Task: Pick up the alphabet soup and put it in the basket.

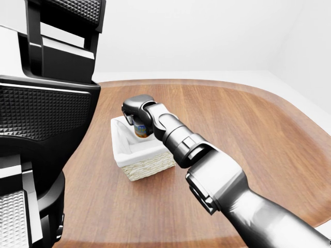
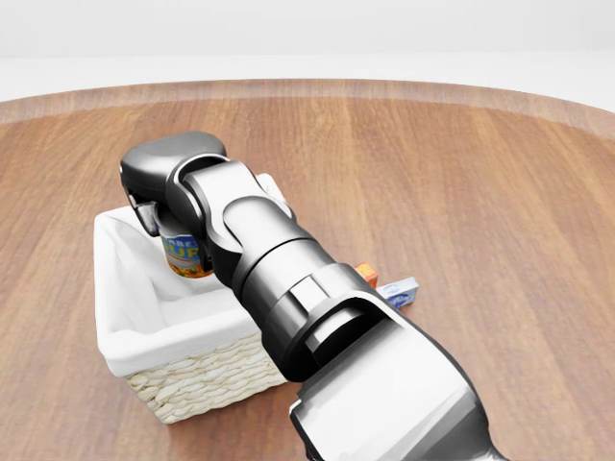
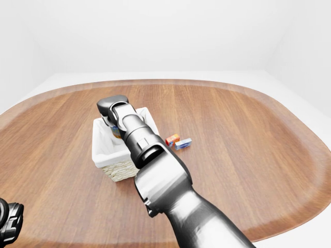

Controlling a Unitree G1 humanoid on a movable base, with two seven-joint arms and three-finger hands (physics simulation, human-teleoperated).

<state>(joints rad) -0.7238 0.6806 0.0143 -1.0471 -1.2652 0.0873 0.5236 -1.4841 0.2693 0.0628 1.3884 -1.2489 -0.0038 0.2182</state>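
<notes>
The fingers (image 2: 146, 213) of the right hand (image 2: 171, 192) are clenched round the alphabet soup (image 2: 187, 254), which hangs over the basket (image 2: 183, 370), at about the height of its white-lined rim. This looks like the placing step; next comes setting it down and letting go.

Wooden tabletop with a basket and two small boxes

The tabletop (image 3: 248, 155) is a broad, rounded slab of brown wood grain with a paler rim. A woven basket (image 2: 207, 375) with a white cloth lining stands on it toward the left of the head view. Just right of the basket lie a small orange box (image 3: 172, 139) and a small blue box (image 3: 183, 143), side by side and about touching.
</notes>
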